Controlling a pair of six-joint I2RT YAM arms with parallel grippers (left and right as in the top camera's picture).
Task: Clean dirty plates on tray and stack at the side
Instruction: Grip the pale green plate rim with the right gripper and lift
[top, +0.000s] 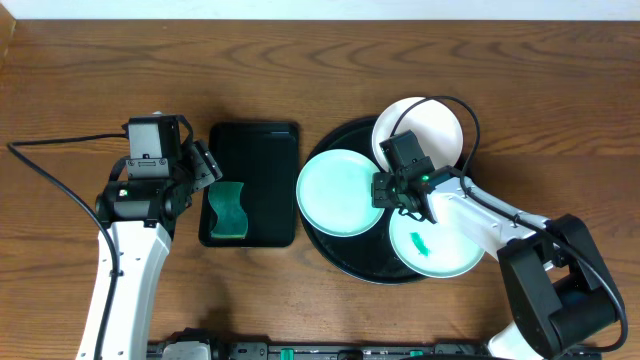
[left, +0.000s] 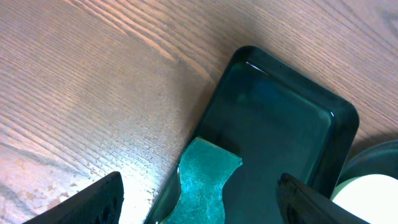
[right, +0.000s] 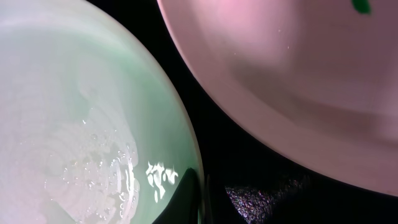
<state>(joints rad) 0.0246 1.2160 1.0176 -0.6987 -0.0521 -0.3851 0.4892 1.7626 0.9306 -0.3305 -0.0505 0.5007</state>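
On the wooden table (top: 300, 60), the round black tray (top: 345, 258) is set at right, and three plates are laid in it: mint plate (top: 335, 195) left, white plate (top: 432, 122) far, smeared mint plate (top: 445, 252) near. A rectangular tray (top: 265, 170) with a green sponge (top: 228, 208) is overhung by the wide-open left gripper (top: 210, 170). The right gripper (top: 392, 192) is closed at the left plate's rim.

Left arm (top: 125, 260) has jaws spread wide; right arm (top: 480, 215) has jaws closed.
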